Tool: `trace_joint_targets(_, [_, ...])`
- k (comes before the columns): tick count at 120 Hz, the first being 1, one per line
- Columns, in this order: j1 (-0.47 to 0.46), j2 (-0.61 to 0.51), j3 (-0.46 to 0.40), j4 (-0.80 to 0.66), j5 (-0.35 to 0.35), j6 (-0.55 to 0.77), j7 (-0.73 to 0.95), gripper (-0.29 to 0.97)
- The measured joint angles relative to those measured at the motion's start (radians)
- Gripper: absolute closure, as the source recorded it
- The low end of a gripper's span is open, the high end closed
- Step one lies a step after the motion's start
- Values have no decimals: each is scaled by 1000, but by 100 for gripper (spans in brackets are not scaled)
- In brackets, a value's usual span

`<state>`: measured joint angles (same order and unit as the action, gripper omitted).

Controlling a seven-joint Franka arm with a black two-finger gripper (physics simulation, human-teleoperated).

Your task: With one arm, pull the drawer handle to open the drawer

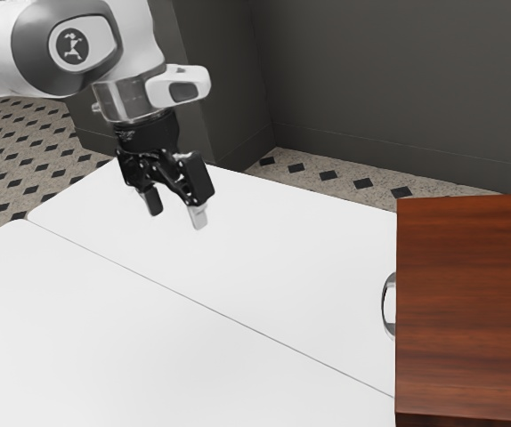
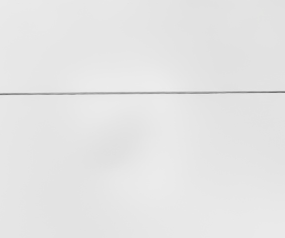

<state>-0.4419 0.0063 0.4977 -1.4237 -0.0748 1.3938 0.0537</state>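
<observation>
The gripper (image 1: 176,212) is hanging over the white bench (image 1: 264,258). Its two black fingers are standing apart and are holding nothing. The brown wooden drawer (image 1: 469,302) is sitting at the exterior view's right, and it looks closed. Its shiny silver handle (image 1: 387,303) is sticking out of the side that faces the arm. The handle is well apart from the gripper.

The step now, I think, is reaching for the handle. To do it well, the gripper should be going across the bench and down until it is level with the handle. It should be keeping its fingers wide and turning so one finger goes on each side of the bar. Then it should squeeze and pull straight back, not sideways.

In the wrist view, a thin gray line (image 2: 142,92) is running across the bench.

There are no words to read. A round dark badge (image 1: 71,44) on the arm is showing a small white shape.
</observation>
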Motion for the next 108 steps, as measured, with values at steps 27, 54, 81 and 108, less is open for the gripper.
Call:
trace_joint_targets(27, [45,-4,-1,43,-3,51,10,0])
trace_joint_targets(54, [191,-18,-79,222,-6,25,-50,0])
trace_joint_targets(81, [309,-19,-93,166,-139,26,-167,0])
trace_joint_targets(108, [420,-17,-116,112,-326,15,-260,0])
